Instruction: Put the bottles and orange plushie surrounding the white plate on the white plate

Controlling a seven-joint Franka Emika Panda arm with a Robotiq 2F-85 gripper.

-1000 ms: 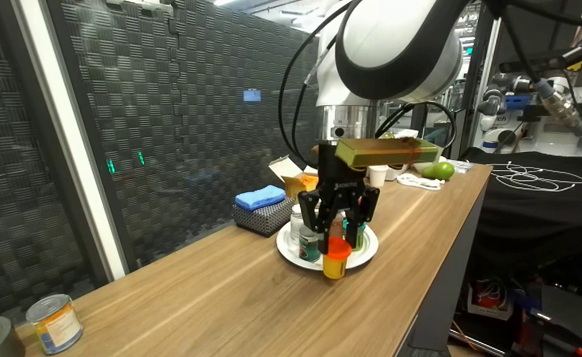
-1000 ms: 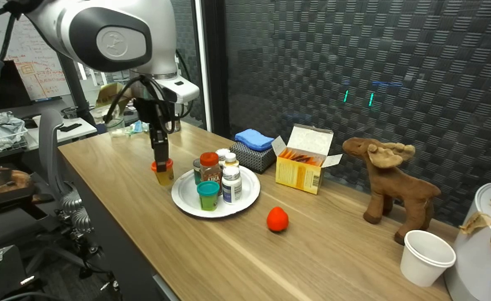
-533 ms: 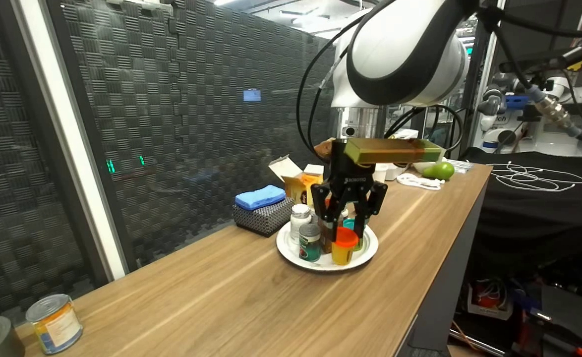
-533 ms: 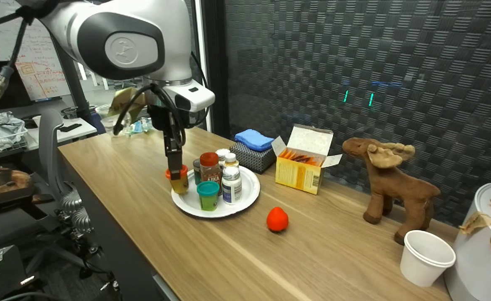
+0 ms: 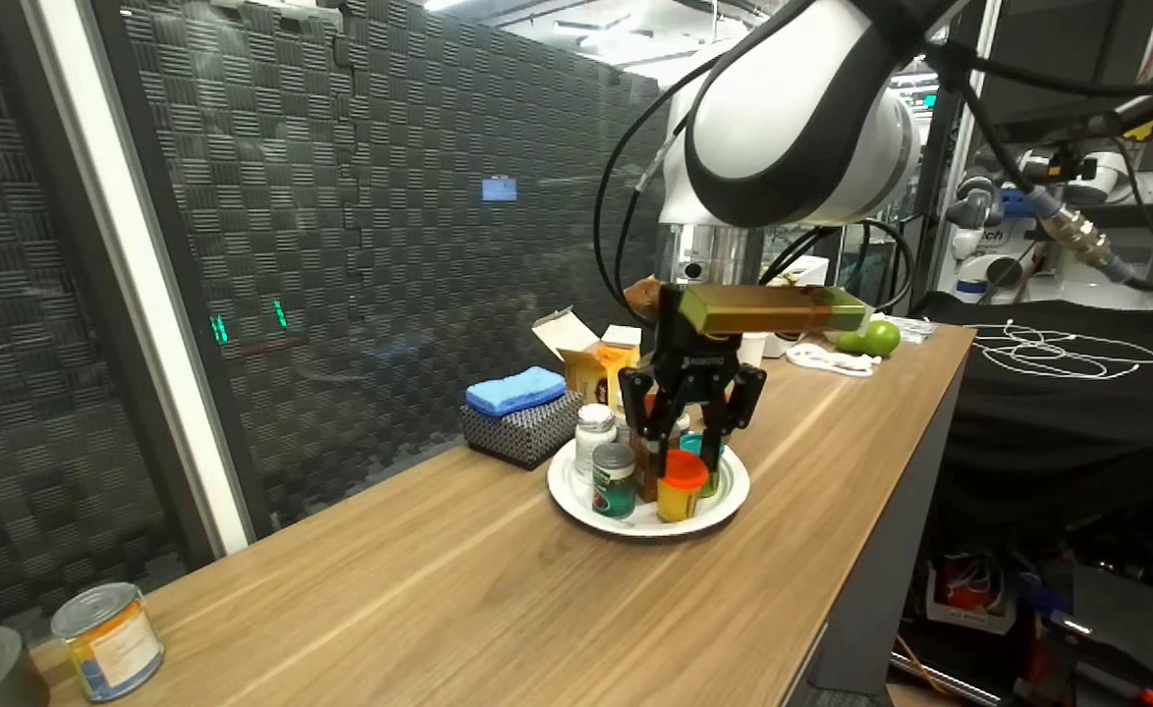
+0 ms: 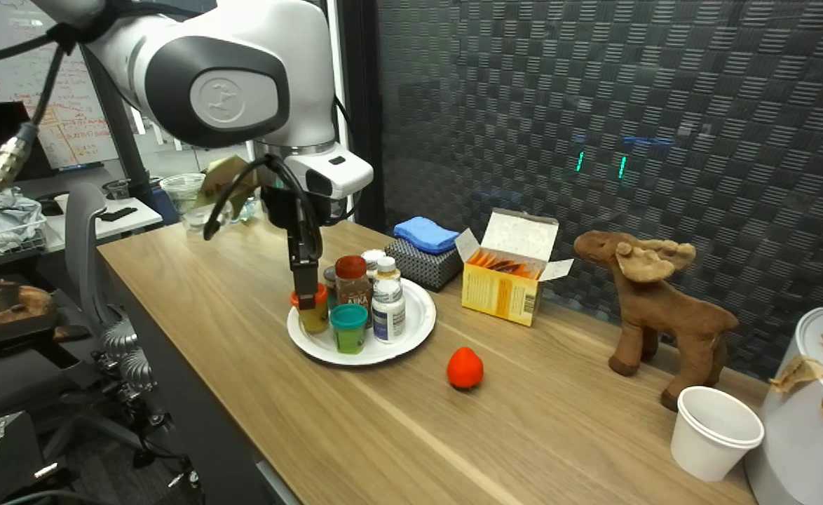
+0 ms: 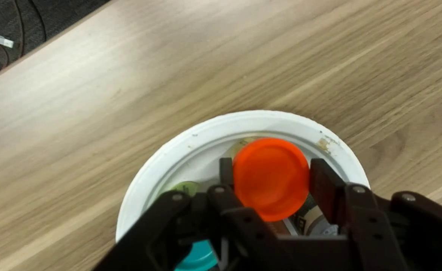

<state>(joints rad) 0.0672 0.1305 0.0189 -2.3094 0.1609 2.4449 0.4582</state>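
- Over the near part of the white plate (image 5: 569,491), in an exterior view, the hand (image 5: 686,465) points straight down, clasping an orange-lidded yellow tub (image 5: 680,496) near its top. The step in hand looks to be setting this tub among the others. It stands close to upright, just right of the green-labelled jar (image 5: 614,486); whether its base touches the plate cannot be told.
- Toward the plate's left side, in an exterior view, the tub is directly below the hand, just left of the teal-lidded green tub (image 6: 350,331) and the red-capped spice bottle (image 6: 353,289). A white pill bottle (image 6: 388,313) is on the plate farther right. On the table (image 6: 383,421), near and right of the plate, sits the orange plushie (image 6: 465,368), well apart from the hand and probably the next thing to fetch.
- From the wrist, the fingers (image 7: 324,188) bear on the orange lid (image 7: 272,178) from left and right, so the tub is gripped, its lid wholly inside the plate's outline. The next move likely calls for easing the base down if need be, parting the fingers a little, then rising straight up; opening wide could nudge the jar or spice bottle.
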